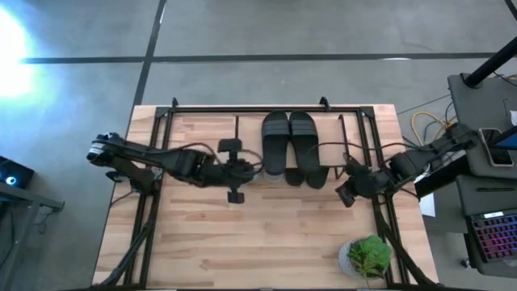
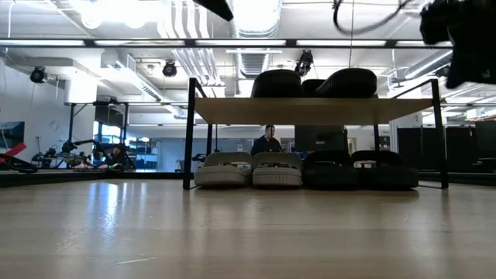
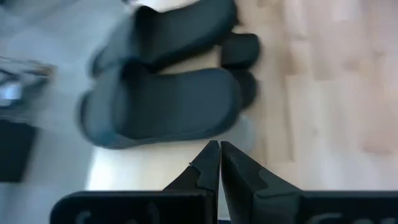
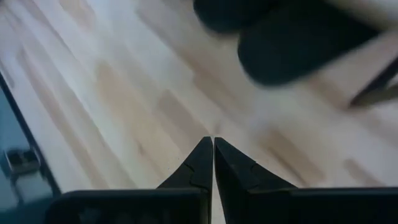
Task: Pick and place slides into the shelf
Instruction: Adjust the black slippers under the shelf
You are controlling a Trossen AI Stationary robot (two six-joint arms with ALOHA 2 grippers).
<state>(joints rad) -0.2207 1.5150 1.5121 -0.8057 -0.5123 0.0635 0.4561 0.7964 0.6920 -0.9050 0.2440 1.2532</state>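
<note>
Six slides counted in the low view: two black slides (image 2: 312, 84) on the shelf (image 2: 310, 110) top board, two light grey slides (image 2: 248, 169) and two more black slides (image 2: 360, 169) under it, side by side on the table (image 1: 266, 234) near its far edge. One potted plant (image 1: 367, 256) at near right corner. Left gripper (image 3: 219, 163) pressed shut, empty, hovering beside shelf's left part. Right gripper (image 4: 212, 157) pressed shut, empty, over right side of table. Wide straps, matte, toes facing back.
</note>
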